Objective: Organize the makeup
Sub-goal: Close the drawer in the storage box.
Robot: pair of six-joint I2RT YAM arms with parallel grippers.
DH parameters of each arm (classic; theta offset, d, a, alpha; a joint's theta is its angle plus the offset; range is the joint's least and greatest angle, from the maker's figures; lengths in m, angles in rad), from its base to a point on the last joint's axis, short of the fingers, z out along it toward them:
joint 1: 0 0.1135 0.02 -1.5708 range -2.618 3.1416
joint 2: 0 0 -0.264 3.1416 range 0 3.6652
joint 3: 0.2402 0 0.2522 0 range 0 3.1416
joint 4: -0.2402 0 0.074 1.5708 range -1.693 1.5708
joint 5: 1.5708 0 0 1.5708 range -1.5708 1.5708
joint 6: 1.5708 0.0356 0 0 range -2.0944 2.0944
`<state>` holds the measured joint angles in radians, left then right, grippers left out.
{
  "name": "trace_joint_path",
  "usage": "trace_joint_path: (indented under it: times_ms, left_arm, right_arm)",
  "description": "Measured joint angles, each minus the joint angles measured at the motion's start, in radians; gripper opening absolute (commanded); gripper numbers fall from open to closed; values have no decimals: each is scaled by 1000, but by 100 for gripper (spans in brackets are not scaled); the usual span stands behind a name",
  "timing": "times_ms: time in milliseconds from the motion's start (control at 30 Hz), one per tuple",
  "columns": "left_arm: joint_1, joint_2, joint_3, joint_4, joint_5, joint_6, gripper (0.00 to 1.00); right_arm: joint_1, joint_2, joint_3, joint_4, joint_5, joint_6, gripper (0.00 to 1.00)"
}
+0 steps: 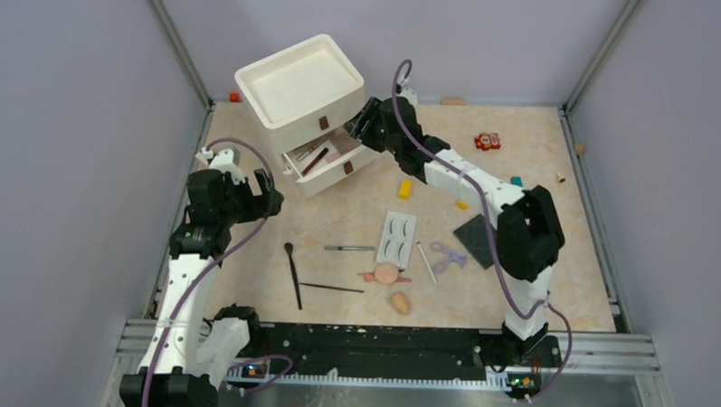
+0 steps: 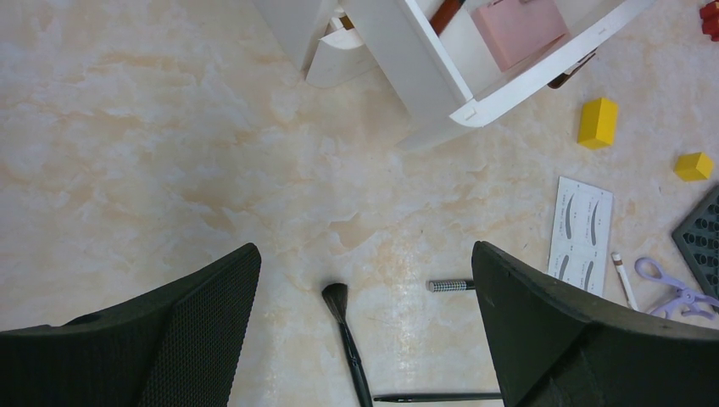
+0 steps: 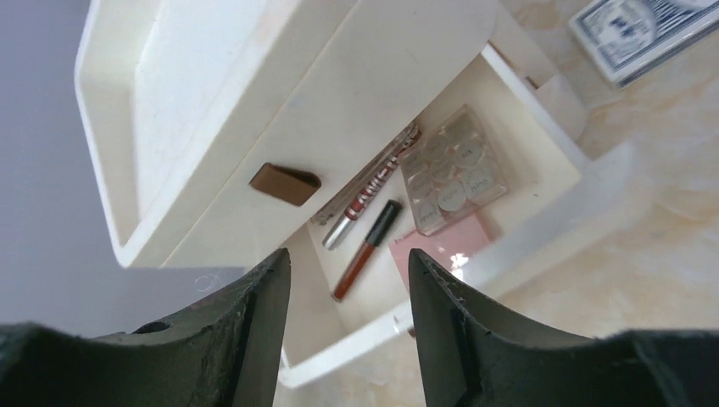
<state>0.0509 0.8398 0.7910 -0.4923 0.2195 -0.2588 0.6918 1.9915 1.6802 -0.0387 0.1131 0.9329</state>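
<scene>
Scene: white drawer chest [image 1: 299,91] at the back of a marbled desk [image 1: 246,272], with one drawer [image 1: 331,162] standing open and two robot arms reaching in from the near edge.
Right pincer [image 3: 349,254]: jaws partly parted with nothing between them, poised just above the open drawer.
Under the right pincer: pink compact [image 3: 441,248], clear tray of eyeshadow pans [image 3: 454,170], dark red gloss tube [image 3: 366,248] and patterned tube [image 3: 373,182], all lying inside the drawer.
Left pincer [image 2: 366,254]: jaws wide and empty, hovering over bare desk to the left of the chest.
Below the left pincer: black brush [image 2: 348,348], bristle head towards the jaws, with a thin black pencil [image 2: 437,396] near its handle.
Right of the left pincer: eyelash card [image 1: 396,236], purple curler [image 1: 447,256], dark palette [image 1: 478,239], pink puff [image 1: 386,274] and peach sponge [image 1: 399,303], all loose on the desk.
Handling of brush and pencil: they look light, stiff and thin, and likely to roll, so a pinch across mid-handle seems best.
Handling of card: it looks flat and flimsy, and probably hard to lift, so one edge is the likeliest hold.
Handling of sponge and puff: they look soft and squashable, so a gentle close across the body should do.
Progress: by the look of it only partway, with much makeup not yet in the drawer.
</scene>
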Motion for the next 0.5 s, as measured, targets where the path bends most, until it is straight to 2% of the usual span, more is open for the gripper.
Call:
trace_joint_path:
  times_ms: [267, 500]
  left_arm:
    - [2, 0, 0, 0, 0, 0, 99]
    - [4, 1, 0, 0, 0, 0, 99]
  right_arm:
    - [-62, -467, -262, -71, 71, -230, 50]
    - [-316, -881, -550, -270, 175, -290, 52]
